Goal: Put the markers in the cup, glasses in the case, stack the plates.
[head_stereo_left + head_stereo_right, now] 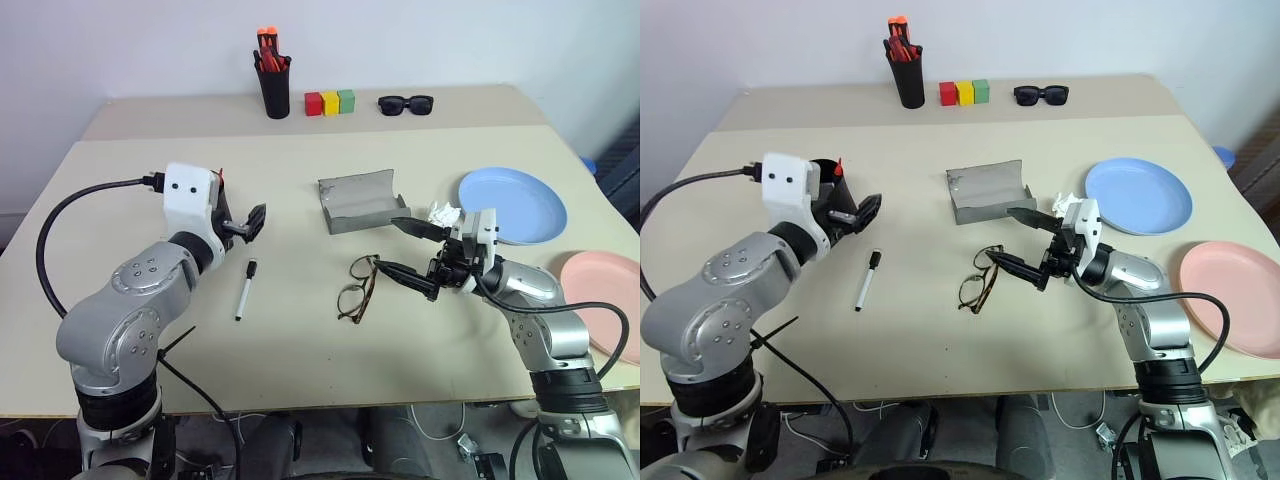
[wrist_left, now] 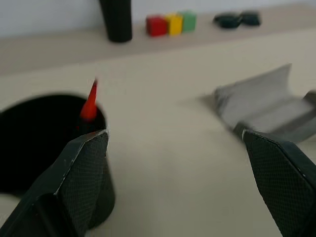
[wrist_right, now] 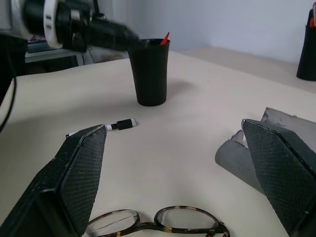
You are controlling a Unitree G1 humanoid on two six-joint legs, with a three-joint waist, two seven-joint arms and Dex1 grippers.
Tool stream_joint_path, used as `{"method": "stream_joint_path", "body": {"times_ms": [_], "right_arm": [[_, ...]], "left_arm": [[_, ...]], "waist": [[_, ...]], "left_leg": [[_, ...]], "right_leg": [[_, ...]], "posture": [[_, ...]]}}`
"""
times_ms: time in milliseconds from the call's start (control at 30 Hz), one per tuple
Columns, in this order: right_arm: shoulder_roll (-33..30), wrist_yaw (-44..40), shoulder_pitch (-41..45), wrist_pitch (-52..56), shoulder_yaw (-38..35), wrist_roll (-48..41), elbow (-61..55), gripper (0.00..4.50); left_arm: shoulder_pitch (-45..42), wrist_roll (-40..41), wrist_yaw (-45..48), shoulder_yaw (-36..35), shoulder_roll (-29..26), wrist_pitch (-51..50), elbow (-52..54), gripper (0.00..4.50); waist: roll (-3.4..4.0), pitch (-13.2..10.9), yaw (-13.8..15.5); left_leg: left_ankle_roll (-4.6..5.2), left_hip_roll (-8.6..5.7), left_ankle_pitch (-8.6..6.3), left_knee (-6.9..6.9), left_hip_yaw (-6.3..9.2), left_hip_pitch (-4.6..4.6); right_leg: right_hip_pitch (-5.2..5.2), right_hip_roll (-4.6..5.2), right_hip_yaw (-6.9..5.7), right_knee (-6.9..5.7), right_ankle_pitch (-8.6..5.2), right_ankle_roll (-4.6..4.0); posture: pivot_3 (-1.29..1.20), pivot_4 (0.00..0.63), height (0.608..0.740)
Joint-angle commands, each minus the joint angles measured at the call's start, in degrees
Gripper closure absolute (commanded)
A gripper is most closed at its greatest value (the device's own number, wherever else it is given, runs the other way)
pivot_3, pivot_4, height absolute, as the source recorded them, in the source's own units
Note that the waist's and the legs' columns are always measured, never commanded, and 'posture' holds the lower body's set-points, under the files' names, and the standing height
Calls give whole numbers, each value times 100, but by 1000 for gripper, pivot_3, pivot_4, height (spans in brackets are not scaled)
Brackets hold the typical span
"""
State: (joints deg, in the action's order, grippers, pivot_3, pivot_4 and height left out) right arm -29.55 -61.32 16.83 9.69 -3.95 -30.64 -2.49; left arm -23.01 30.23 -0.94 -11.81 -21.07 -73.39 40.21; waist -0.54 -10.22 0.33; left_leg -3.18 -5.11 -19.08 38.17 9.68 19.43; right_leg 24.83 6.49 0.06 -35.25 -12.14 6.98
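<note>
The red marker (image 3: 164,38) stands tip-up in the cup (image 3: 150,71), so my left gripper (image 1: 855,213) hangs empty beside the rim, fingers spread wide. The white marker (image 1: 245,288) lies flat on the table (image 1: 300,170), near the cup. My right gripper (image 1: 408,250), level and wide open, frames the glasses (image 1: 357,289) lying just short of the open case (image 1: 360,200) (probably the next pick). Blue plate (image 1: 515,205) and pink plate (image 1: 605,300) sit unstacked.
</note>
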Motion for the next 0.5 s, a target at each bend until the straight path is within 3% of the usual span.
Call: {"method": "stream_joint_path", "body": {"times_ms": [33, 367, 500], "right_arm": [[15, -23, -3, -433, -106, 119, -131, 0], [70, 178, -113, -499, 11, 242, -206, 0], [78, 246, -111, -529, 20, 306, -161, 0]], "left_arm": [[279, -208, -24, 344, -200, -372, 33, 37], [60, -399, -28, 352, 395, -1164, -836, 37], [-40, -571, 82, 552, 351, -1098, -1210, 37]], "waist": [[0, 0, -2], [0, 0, 35], [0, 0, 13]], "left_leg": [[0, 0, 0, 0, 0, 0], [-1, -1, 0, 1, 2, 4], [-2, -1, 1, 0, 0, 2]], "right_leg": [[0, 0, 0, 0, 0, 0], [0, 1, 1, 2, 0, 0], [1, 1, 1, 2, 0, 0]], "posture": [[0, 150, 740], [0, 150, 740], [0, 150, 740]]}}
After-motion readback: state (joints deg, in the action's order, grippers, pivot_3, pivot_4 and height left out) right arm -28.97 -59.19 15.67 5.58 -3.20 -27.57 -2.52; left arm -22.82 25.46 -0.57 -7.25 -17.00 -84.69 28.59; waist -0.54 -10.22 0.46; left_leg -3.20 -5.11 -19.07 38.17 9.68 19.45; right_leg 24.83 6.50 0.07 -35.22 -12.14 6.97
